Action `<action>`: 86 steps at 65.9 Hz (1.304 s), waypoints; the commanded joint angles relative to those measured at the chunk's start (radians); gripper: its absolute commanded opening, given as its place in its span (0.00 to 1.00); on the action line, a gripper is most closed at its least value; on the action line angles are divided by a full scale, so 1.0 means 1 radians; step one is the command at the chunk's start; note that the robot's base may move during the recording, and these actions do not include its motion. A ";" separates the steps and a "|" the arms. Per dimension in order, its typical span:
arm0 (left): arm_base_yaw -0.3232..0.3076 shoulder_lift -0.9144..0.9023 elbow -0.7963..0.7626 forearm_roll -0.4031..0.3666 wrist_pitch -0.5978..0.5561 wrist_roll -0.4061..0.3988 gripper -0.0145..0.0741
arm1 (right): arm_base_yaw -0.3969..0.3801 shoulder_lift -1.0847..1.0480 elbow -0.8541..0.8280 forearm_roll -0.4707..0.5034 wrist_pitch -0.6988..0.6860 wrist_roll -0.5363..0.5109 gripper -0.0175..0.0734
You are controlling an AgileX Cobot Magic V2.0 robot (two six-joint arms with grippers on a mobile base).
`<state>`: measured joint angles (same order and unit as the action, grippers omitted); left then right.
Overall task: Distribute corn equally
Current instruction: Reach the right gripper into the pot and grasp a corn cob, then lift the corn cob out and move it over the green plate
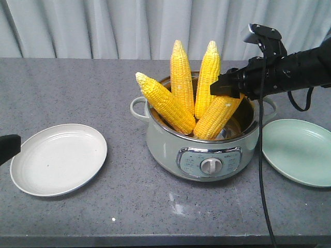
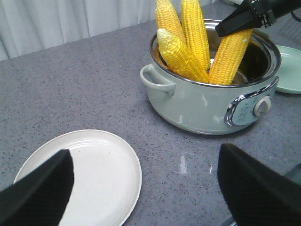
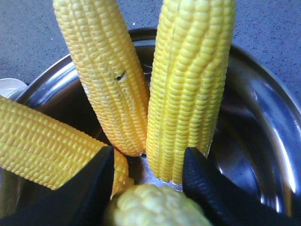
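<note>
Corn (image 1: 182,88): four cobs, all standing tilted in the electric cooker (image 1: 170,147), none on a plate. Their bases are hidden below the rim.

The right pincer (image 3: 149,153) is above the pot's open mouth and clamped on the tip of one cob. Both black fingers (image 3: 94,188) press its sides. That gripped cob (image 1: 217,118) leans toward the pincer. Its tip is hidden behind the fingers in the front view. In the right wrist view it is cut off by the bottom edge, with only the pale end showing. The three other cobs are just beyond the fingertips, two upright and close together, and one slanting away to the left side of the pot.

The left pincer (image 2: 146,153) is spread wide with nothing between its fingers. In the front view it is only a black sliver at the frame edge. It hangs over the grey countertop (image 1: 77,88), with the white plate (image 1: 59,159) right beneath and beside it and the cooker well ahead of it.

There are two plates. The green plate (image 1: 300,150) lies below the right arm, to the right of the cooker, and is partly cut off by the frame. The cooker has one dial (image 1: 210,166), and its panel print is too small to read. A cable (image 1: 262,181) hangs from the right arm and crosses the cooker's side. A curtain (image 1: 103,26) is behind.
</note>
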<state>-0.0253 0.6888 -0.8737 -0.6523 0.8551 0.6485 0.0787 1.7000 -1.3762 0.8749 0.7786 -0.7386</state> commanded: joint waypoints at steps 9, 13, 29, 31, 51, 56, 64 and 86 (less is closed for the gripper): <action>-0.005 0.004 -0.036 -0.035 -0.048 0.001 0.82 | -0.002 -0.050 -0.033 0.038 0.001 -0.024 0.34; -0.005 0.004 -0.036 -0.035 -0.048 0.001 0.82 | -0.002 -0.069 -0.033 0.038 -0.004 -0.025 0.35; -0.005 0.004 -0.036 -0.035 -0.044 0.001 0.82 | -0.004 -0.190 -0.033 0.015 -0.049 -0.031 0.35; -0.005 0.004 -0.036 -0.035 -0.044 0.001 0.82 | -0.004 -0.205 -0.033 0.010 -0.053 -0.031 0.35; -0.005 0.004 -0.036 -0.035 -0.041 0.001 0.82 | -0.004 -0.380 -0.033 -0.168 -0.060 0.086 0.36; -0.005 0.004 -0.036 -0.035 -0.041 0.001 0.82 | -0.004 -0.421 -0.033 -0.239 -0.059 0.145 0.36; -0.005 0.004 -0.036 -0.035 -0.041 0.001 0.82 | -0.004 -0.488 -0.033 -0.434 -0.056 0.294 0.37; -0.005 0.004 -0.036 -0.035 -0.041 0.001 0.82 | -0.004 -0.520 -0.033 -1.012 0.104 0.747 0.38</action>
<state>-0.0253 0.6888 -0.8740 -0.6523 0.8627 0.6485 0.0787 1.1916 -1.3762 -0.0093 0.8956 -0.0831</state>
